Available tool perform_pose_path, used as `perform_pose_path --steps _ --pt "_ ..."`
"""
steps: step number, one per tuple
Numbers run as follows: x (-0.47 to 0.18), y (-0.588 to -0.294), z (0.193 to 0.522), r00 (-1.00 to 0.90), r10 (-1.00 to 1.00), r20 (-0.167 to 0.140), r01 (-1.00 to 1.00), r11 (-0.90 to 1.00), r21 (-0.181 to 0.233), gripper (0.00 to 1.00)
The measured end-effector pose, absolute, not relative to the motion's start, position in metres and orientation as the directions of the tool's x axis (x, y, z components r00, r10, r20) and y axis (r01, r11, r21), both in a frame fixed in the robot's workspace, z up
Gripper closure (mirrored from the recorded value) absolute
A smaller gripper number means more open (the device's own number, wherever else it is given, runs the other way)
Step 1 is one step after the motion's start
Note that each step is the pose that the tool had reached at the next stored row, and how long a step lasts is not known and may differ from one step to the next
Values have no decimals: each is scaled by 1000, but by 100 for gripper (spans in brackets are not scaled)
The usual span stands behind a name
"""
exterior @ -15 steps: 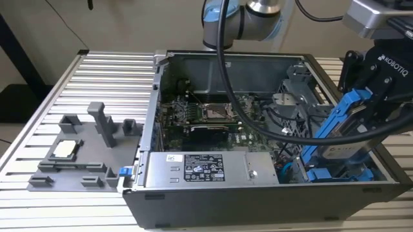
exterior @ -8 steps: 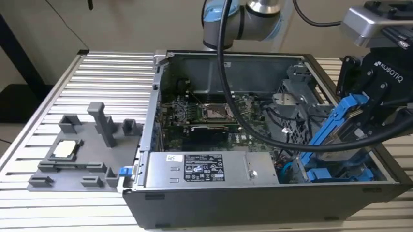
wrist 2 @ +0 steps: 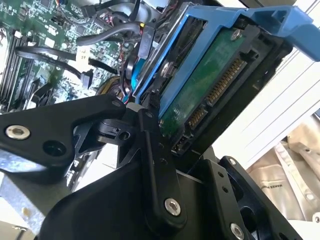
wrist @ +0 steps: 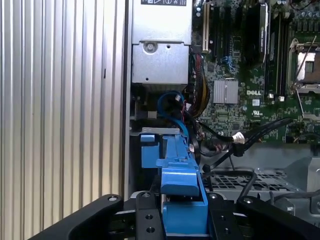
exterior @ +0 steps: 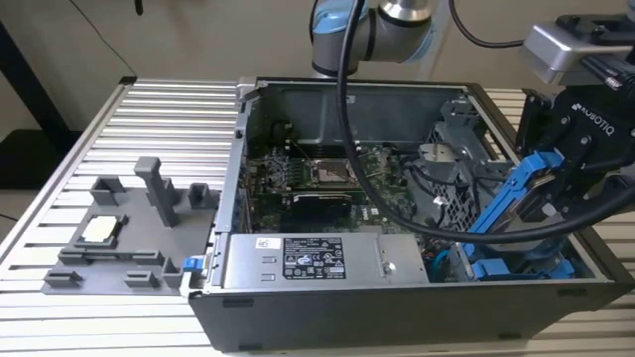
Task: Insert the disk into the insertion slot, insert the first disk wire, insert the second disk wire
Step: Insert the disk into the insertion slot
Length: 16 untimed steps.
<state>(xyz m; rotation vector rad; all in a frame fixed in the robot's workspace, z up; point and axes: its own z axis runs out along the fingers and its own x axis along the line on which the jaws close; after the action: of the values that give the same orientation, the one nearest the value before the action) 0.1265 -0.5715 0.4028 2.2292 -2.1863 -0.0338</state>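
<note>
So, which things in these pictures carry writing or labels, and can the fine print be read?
On the gripper, which holds the disk: white maker's lettering on its black body, in the exterior view.
On the grey box: a black-and-white sticker, print too small to read.
On the motherboard: a white maker's mark; the tiny codes are too small to read.

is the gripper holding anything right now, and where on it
Yes: the gripper is shut on the disk, clamped near its connector end, with one finger on each side of the blue carrier.
</note>
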Motion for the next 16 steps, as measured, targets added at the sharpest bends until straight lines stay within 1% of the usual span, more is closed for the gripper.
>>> perform_pose_path --steps 16 --pt "129 -571 377 20 -1000 -3 -999 -20 29 67"
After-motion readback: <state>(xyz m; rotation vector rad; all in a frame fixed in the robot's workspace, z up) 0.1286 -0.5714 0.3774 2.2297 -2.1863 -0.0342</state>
